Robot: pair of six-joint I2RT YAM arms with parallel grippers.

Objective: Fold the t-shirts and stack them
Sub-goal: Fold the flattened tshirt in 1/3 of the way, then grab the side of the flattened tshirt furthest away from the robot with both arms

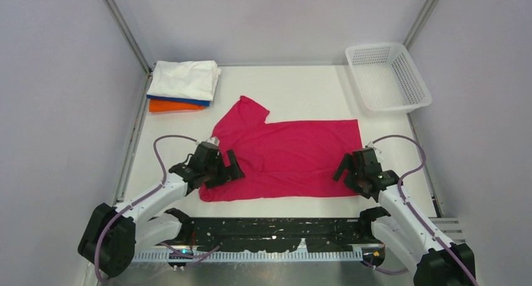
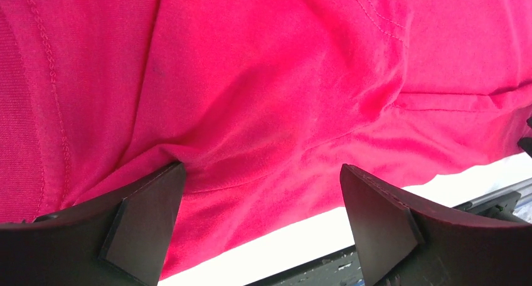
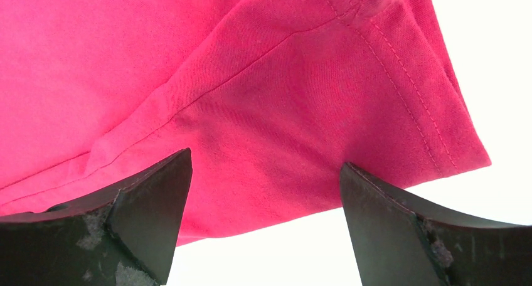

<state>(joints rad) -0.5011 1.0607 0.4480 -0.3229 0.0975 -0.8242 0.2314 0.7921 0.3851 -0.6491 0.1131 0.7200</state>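
Observation:
A magenta-red t-shirt (image 1: 285, 157) lies spread flat on the white table, one sleeve pointing to the far left. At the back left sits a folded stack: white t-shirt (image 1: 185, 79) on top, blue t-shirt (image 1: 182, 100) under it, orange t-shirt (image 1: 172, 106) at the bottom. My left gripper (image 1: 226, 170) stands open over the red shirt's near left corner; its view shows red cloth (image 2: 263, 104) between the spread fingers (image 2: 147, 220). My right gripper (image 1: 346, 169) is open at the near right corner, with the shirt's near edge between its fingers (image 3: 157, 204).
A white plastic mesh basket (image 1: 389, 76) stands at the back right corner. Grey walls enclose the table on three sides. The black rail (image 1: 276, 233) holding the arm bases runs along the near edge.

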